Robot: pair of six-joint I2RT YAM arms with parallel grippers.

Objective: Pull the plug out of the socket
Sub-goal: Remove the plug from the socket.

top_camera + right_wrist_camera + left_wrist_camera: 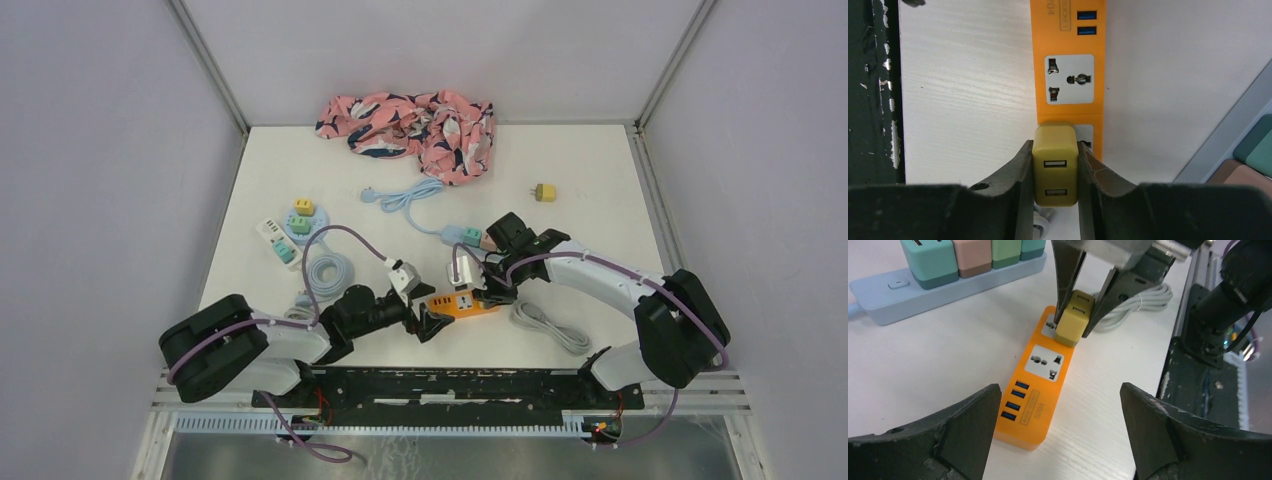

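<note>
An orange socket strip (462,303) (1035,390) (1068,35) lies flat on the white table near the front edge. A yellow plug (1074,317) (1055,165) with two USB ports stands in the socket at its far end. My right gripper (1055,150) (487,293) is shut on the plug, one finger pressed on each side. My left gripper (1058,410) (425,322) is open, its jaws wide apart around the strip's near end. The strip lies close to the left finger (963,425), and whether they touch does not show.
A blue power strip (948,285) (460,237) with coloured adapters lies just behind. A white strip (285,235) sits at left, grey cable coils (548,325) (328,270) at both sides, a pink cloth (410,125) at the back, and a loose yellow adapter (545,192). A black rail (1198,365) edges the table.
</note>
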